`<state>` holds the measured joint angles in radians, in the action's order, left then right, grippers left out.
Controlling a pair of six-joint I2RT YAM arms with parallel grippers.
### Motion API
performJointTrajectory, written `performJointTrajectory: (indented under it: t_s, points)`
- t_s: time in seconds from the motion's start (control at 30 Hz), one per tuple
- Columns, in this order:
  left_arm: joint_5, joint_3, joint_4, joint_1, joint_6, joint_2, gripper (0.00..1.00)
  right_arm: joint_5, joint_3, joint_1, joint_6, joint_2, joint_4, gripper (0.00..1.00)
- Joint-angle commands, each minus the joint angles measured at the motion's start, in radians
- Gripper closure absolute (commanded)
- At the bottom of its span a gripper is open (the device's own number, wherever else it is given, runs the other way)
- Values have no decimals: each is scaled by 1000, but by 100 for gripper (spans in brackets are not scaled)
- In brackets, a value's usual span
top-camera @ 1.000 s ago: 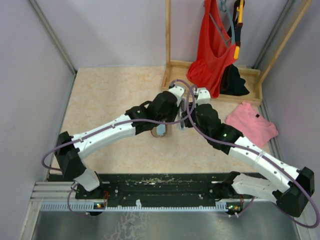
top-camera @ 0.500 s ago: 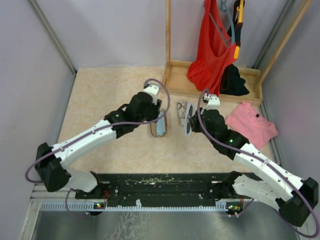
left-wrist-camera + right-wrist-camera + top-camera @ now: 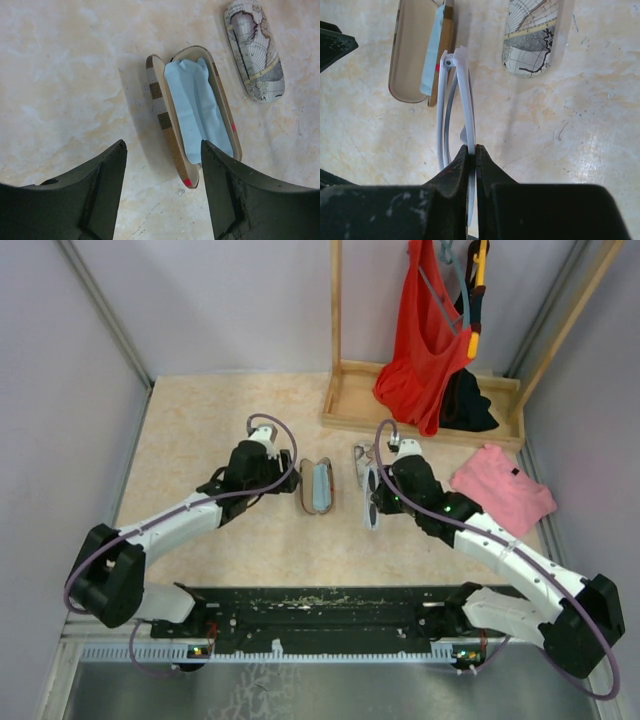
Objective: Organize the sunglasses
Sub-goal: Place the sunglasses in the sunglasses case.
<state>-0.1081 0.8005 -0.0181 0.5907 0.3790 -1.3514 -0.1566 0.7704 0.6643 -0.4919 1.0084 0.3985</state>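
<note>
The open brown-striped case lies on the pale marbled table, lid up, with a light blue folded cloth inside it. The left gripper hovers over the table just to the left of this case. Its jaws are spread apart, with nothing between them.

Just to the right of the case, the right gripper has its fingers pinched together on the white-framed sunglasses. It grips them by the thin frame, so the pair stands on edge above the table, its arms folded, alongside the case's open side and close to it. A closed map-printed case lies to the right of the brown-striped case, beyond the held sunglasses.
</note>
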Motion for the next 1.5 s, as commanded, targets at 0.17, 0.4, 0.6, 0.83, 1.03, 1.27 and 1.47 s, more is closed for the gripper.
performJointTrajectory:
  t_s: [0.17, 0.4, 0.6, 0.83, 1.03, 1.27, 1.47]
  points:
    - [248, -129, -327, -84, 140, -101, 34, 96, 128, -18, 29, 90, -21, 100]
    - [350, -162, -468, -101, 160, -173, 36, 211, 233, -21, 32, 254, -73, 100]
    - [389, -167, -522, -112, 173, -220, 38, 224, 358, -22, 28, 414, -82, 100]
    - [439, -162, -550, -121, 173, -266, 47, 190, 451, -24, 21, 551, -78, 100]
    - [464, -164, -572, -127, 175, -282, 55, 196, 492, -34, 27, 619, -76, 100]
    - [494, -155, -584, -127, 175, -295, 56, 286, 528, -60, 66, 693, -91, 100]
    - [533, -142, -598, -127, 176, -315, 58, 349, 555, -93, 91, 748, -86, 100]
